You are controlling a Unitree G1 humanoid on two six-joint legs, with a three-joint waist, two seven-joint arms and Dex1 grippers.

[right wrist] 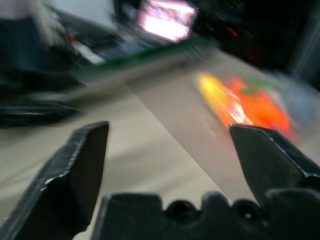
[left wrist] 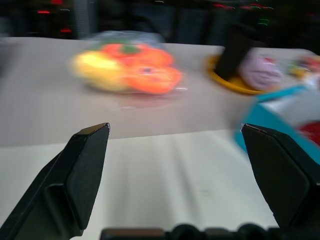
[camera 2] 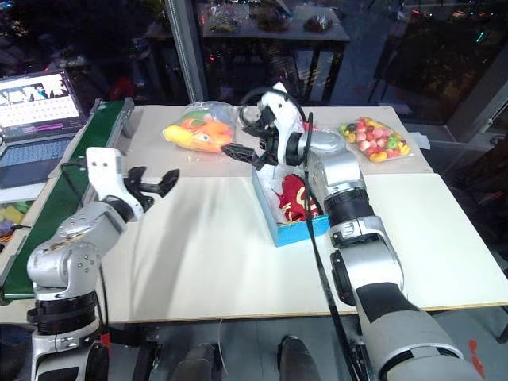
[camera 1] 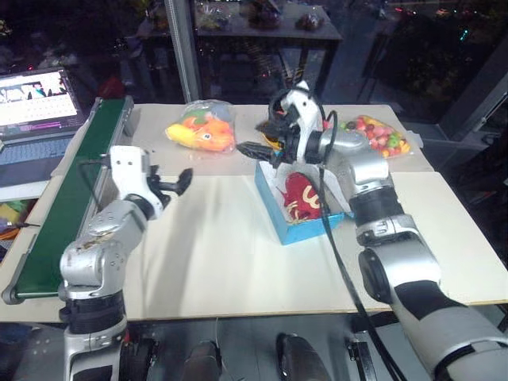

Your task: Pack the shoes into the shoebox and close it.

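Left eye view: looking down on the shoebox, standing open with the red shoes already lying inside against its white lining. Judging the packing step as done and the closing step as just beginning. Moving fast, high up, with its fingers reaching left past the shoebox, the right gripper, jaws spread wide and carrying nothing. Hanging well to the left of the shoebox, over bare tabletop, the left gripper, jaws likewise spread and empty. Likely needing next: finding the flap lid, getting a finger behind it and folding it down over the shoes without tipping the shoebox; being masked by the right arm, the flap cannot be placed for certain. Picking up from the left wrist view what the head views are hiding behind the right arm: a black cup standing in a yellow dish just beyond the shoebox. Catching in the right wrist view the bagged orange-yellow toy beyond the shoebox and a lit laptop screen far off.
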